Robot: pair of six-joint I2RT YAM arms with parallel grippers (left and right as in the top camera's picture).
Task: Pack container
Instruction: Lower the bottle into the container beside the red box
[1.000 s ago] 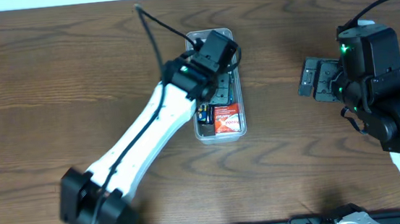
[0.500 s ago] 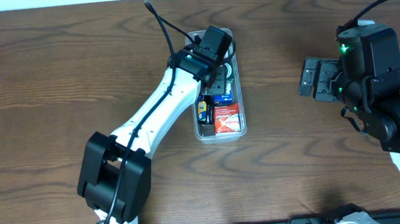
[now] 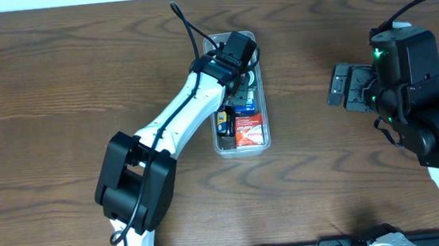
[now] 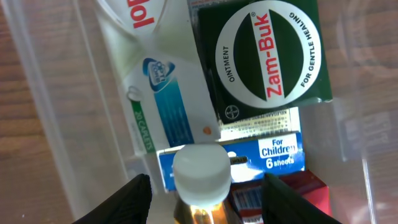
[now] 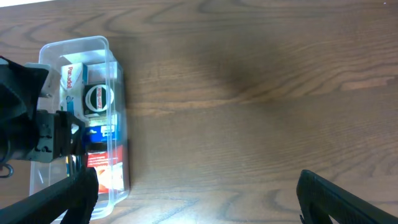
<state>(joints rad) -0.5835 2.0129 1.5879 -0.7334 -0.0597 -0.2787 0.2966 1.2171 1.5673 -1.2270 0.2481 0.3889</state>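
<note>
Left claw (image 4: 206,190) gapes over the container (image 3: 243,150), a white-capped bottle (image 4: 200,169) loose between its fingers (image 4: 134,198) — grasping looks under way; next, close on the bottle; right claw (image 3: 334,87) hangs released.

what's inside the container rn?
In the container: a Zam-Buk pack, a white box, a blue box, a white-capped bottle and a red box. Anything beneath them is covered.

Even, diffuse lighting is recorded. A soft shadow is cast on the table (image 5: 249,81); faint glare is shown on the container (image 4: 357,81) wall; near fingertips (image 4: 134,199) are blurred.
</note>
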